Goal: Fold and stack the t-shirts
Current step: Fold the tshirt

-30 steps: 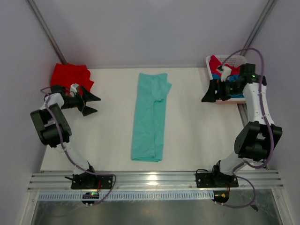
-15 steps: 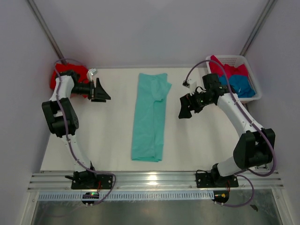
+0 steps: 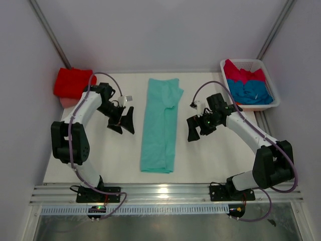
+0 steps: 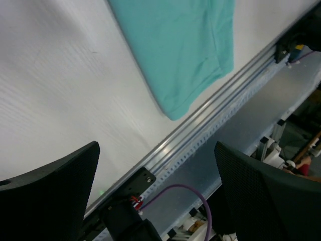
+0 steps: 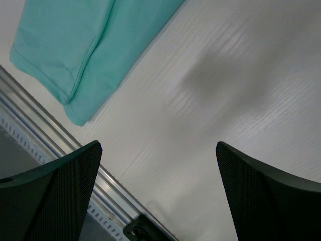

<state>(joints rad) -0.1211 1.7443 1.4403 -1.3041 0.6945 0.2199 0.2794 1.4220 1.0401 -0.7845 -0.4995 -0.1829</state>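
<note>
Mint-teal cloth t-shirt (image 3: 160,125), folded into long strip, lying centred on white desk (image 3: 215,150), untouched. Left gripper (image 3: 125,121) and right gripper (image 3: 192,129) swinging inward from far corners, now flanking it, jaws wide, empty; next fold likely starting.

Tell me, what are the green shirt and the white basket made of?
The green shirt looks like soft, matte cloth: it lies limp, with creases and a stitched hem. The basket seems stiff white plastic, judging by its slotted, moulded rim.
</note>
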